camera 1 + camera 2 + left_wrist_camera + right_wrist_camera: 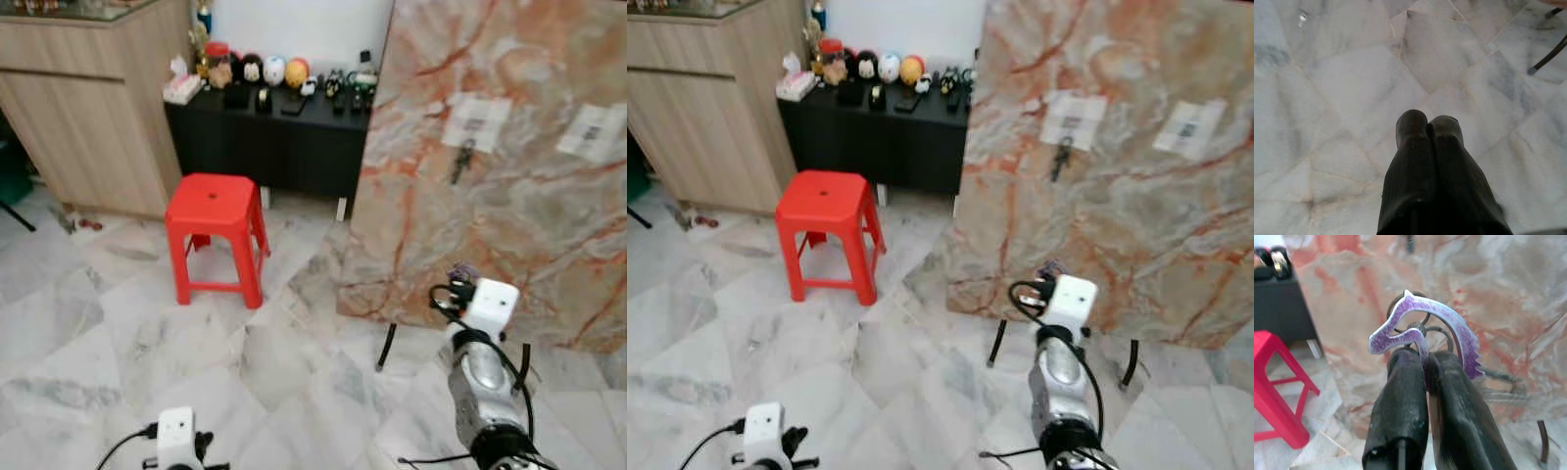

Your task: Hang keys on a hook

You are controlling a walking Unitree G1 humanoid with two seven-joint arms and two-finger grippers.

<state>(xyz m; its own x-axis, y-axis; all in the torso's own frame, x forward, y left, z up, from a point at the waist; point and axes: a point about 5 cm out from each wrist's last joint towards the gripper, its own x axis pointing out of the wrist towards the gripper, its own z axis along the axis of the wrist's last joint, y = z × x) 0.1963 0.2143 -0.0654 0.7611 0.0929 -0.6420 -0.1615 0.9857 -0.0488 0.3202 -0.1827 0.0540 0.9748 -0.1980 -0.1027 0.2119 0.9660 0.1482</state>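
Marble-tiled floor (pixel 118 333) under red stool (pixel 216 235), black cabinet (pixel 274 147), board legs (pixel 387 348).
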